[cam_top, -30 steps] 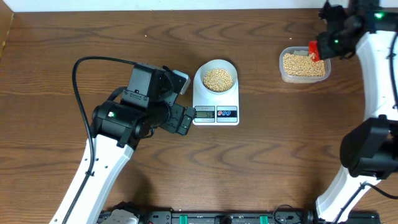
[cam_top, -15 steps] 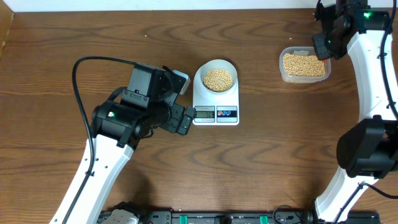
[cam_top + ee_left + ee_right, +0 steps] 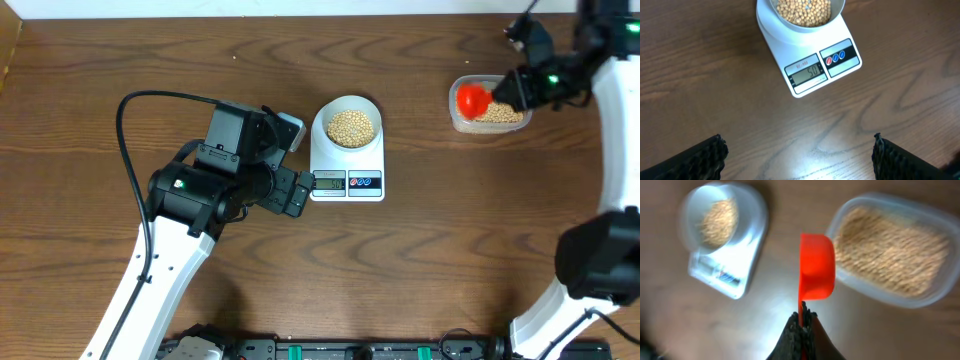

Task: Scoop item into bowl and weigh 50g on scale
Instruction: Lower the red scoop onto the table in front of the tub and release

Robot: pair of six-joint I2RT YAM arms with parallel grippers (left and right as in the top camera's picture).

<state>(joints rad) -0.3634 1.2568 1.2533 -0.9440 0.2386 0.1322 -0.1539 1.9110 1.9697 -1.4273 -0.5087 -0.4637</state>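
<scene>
The pale bowl (image 3: pixel 347 125) holds tan beans (image 3: pixel 350 126) and sits on the white scale (image 3: pixel 347 180). In the left wrist view the bowl (image 3: pixel 801 15) stands on the scale (image 3: pixel 812 60), whose display reads 50. My left gripper (image 3: pixel 799 157) is open and empty, just left of the scale's front. My right gripper (image 3: pixel 801 322) is shut on the handle of a red scoop (image 3: pixel 816 265). The scoop (image 3: pixel 471 98) hangs at the left end of the clear tub of beans (image 3: pixel 490 104). Its cup looks empty in the blurred right wrist view.
The clear plastic tub (image 3: pixel 890 255) stands at the back right, near the table's far edge. A black cable (image 3: pixel 135 105) loops over the table left of my left arm. Dark wood table surface (image 3: pixel 450 220) lies between the scale and the tub.
My right arm swung over the tub, and the red scoop now shows turned out to the tub's left end. The left arm, bowl and scale have not moved.
</scene>
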